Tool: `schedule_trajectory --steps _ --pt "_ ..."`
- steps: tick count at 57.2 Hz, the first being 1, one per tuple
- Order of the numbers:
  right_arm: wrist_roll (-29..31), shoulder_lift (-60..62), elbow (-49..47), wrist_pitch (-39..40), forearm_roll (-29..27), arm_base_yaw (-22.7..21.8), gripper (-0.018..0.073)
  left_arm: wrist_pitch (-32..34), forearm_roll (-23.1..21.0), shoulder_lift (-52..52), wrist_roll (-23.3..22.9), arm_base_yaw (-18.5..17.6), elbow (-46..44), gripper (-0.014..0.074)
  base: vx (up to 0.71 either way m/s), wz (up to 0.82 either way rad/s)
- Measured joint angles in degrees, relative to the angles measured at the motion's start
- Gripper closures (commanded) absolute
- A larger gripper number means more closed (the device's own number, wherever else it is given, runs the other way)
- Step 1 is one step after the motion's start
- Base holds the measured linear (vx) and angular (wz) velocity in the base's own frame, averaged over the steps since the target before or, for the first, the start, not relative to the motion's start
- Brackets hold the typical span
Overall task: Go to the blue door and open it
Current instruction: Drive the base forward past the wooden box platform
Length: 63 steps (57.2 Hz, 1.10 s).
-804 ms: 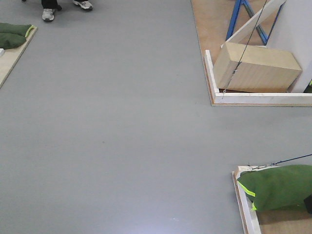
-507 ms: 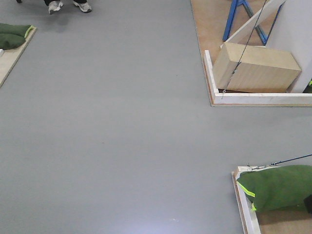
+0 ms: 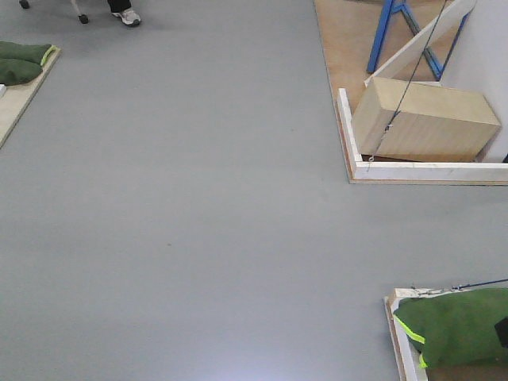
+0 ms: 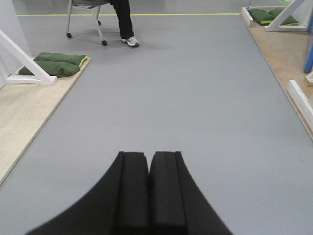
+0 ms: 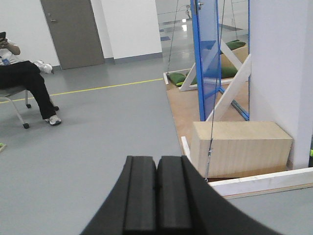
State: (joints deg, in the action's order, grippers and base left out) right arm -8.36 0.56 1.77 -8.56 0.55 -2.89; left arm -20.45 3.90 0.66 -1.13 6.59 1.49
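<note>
The left fingers [image 4: 133,196] and right fingers [image 5: 141,196] were pressed together on nothing — sensibly, I judge, for driving — since the blue door [image 5: 205,58] stood far right, beyond the wooden box [image 5: 239,147], well apart from both.

The blue door [image 5: 205,29] and seated person [image 5: 22,78] are cut off by the view's edges.

Grey floor [image 3: 175,198] under wooden platforms [image 3: 340,48] (plus a wheeled chair [image 4: 88,3])
</note>
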Motion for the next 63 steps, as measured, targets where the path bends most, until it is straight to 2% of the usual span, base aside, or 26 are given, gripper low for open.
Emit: schedule_trajectory --steps 32,63 --pt "0.0 0.0 0.0 0.0 0.0 0.0 0.0551 0.0 0.0 0.0 0.0 0.0 0.0 0.0524 0.25 0.01" --pt "0.0 0.0 0.0 0.0 0.0 0.0 0.0551 0.0 0.0 0.0 0.0 0.0 0.0 0.0524 0.46 -0.09"
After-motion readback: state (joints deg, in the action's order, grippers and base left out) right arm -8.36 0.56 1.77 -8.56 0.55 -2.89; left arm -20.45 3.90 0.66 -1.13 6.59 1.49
